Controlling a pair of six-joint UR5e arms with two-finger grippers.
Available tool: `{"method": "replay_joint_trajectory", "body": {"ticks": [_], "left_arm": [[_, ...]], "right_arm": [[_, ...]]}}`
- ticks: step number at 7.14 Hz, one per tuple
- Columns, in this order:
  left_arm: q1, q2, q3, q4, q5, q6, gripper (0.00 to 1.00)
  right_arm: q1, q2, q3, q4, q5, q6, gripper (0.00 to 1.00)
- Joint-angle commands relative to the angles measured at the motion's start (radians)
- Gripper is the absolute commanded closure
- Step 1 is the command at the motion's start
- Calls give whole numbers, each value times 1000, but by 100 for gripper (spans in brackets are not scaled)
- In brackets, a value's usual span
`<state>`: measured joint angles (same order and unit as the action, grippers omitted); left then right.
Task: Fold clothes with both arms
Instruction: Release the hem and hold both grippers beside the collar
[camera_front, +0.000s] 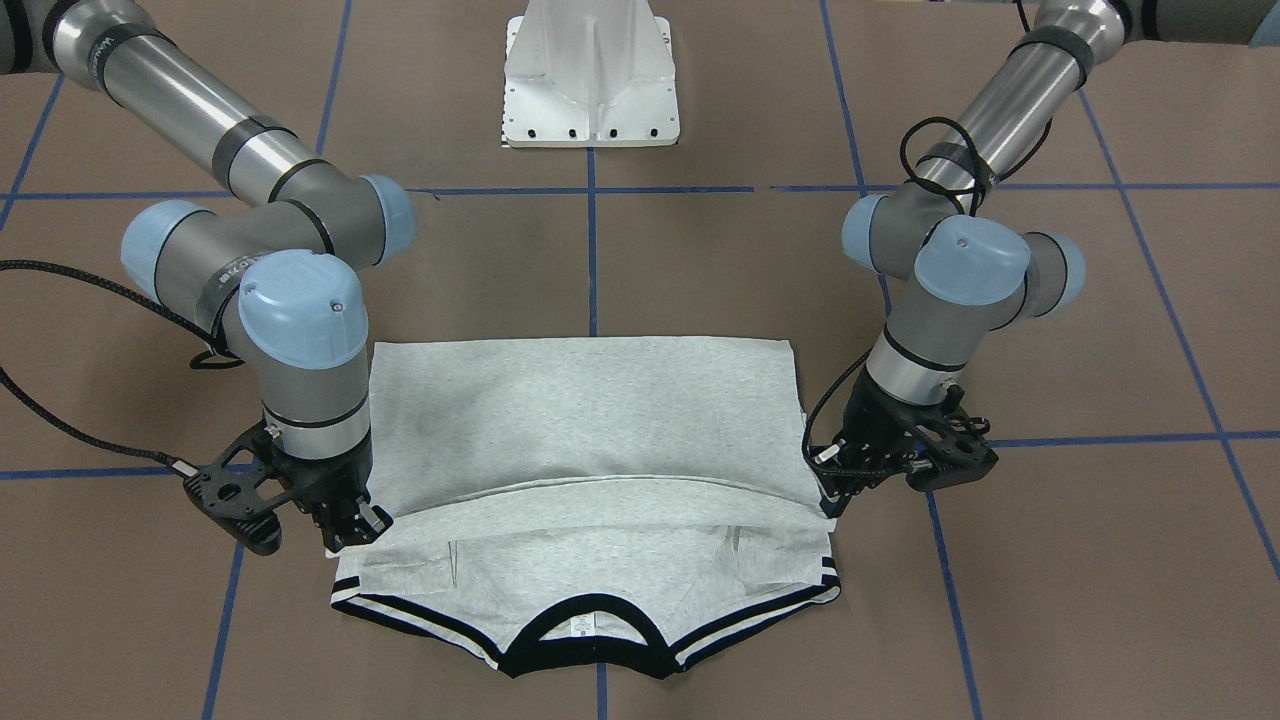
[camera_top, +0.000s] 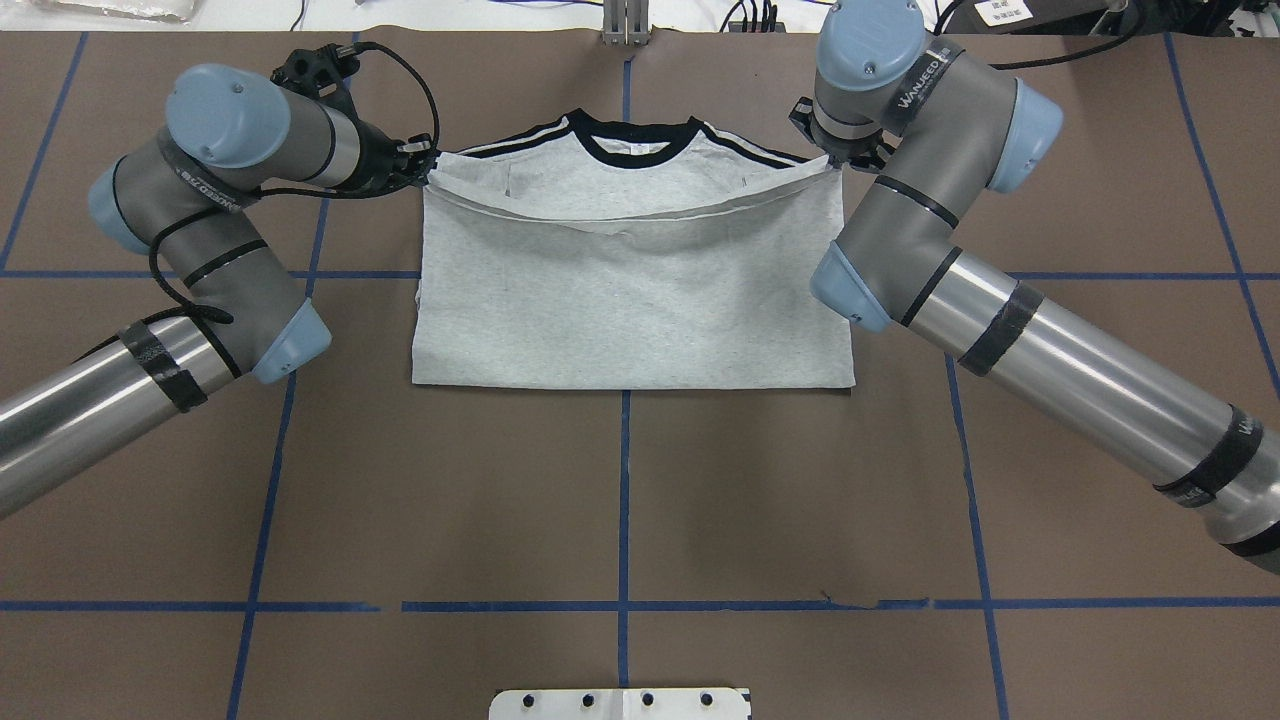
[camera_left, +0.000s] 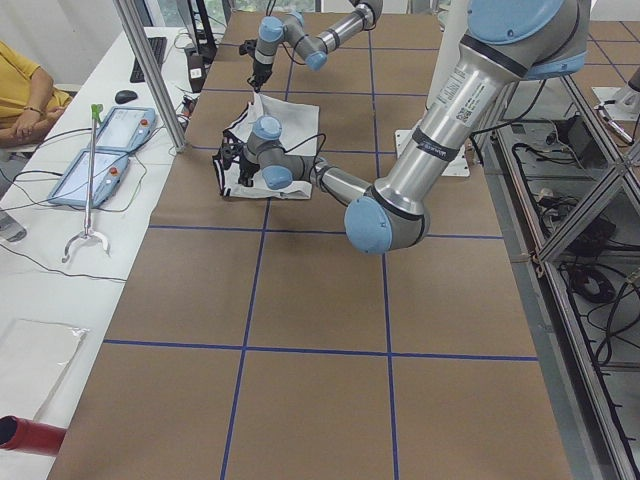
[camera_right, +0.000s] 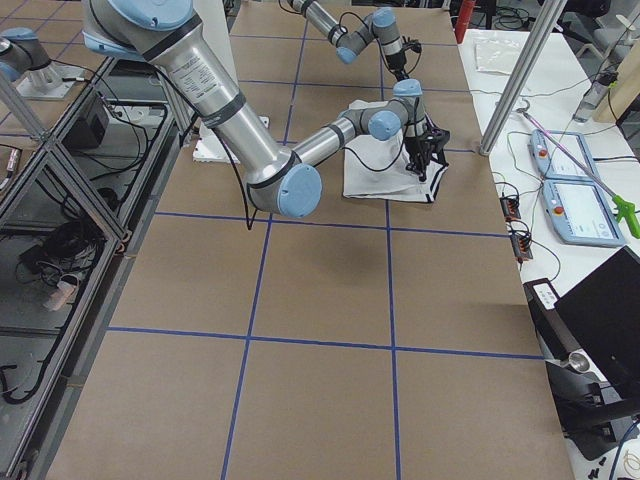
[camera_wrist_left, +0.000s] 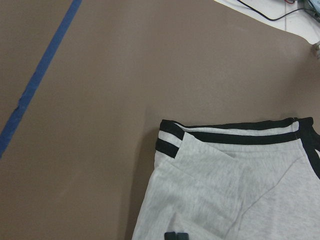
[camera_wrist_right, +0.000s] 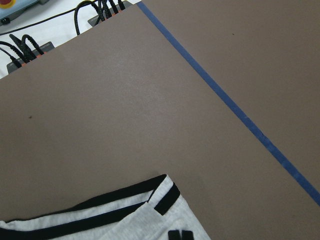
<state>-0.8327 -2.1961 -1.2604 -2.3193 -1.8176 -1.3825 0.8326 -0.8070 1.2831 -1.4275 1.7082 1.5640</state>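
While the grey T-shirt (camera_top: 630, 310) lies flat on the brown surface (camera_top: 620, 500), its lower half is doubled up over the chest. The hem is thus brought just short of the black collar (camera_top: 632, 140), and the striped shoulders are left uncovered. The folded edge is turned toward the robot's side and the collar away from it. Each corner of the hem is pinched. The left fingers (camera_wrist_left: 170, 236) are pressed together on the cloth at one corner, and the right fingers (camera_wrist_right: 174, 235) are clamped on the opposite one. Both corners are held slightly raised off the layer beneath, and the hem is seen sagging between them. The left arm (camera_front: 960, 270) and the right arm (camera_front: 290, 300) are bent down steeply at either side of the garment. Blue tape lines (camera_top: 624, 480) are laid across the surface, and a white pedestal (camera_front: 592, 90) is set well apart from the shirt.
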Motion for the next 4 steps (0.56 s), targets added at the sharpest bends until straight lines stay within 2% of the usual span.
{"method": "replay_joint_trajectory", "body": {"ticks": [1, 4], "left_arm": [[-3, -49, 80, -12, 24, 10, 100], [-3, -50, 127, -68, 49, 31, 100]], "right_arm": [[3, 3, -51, 38, 1, -4, 100], [3, 5, -85, 75, -1, -2, 100]]}}
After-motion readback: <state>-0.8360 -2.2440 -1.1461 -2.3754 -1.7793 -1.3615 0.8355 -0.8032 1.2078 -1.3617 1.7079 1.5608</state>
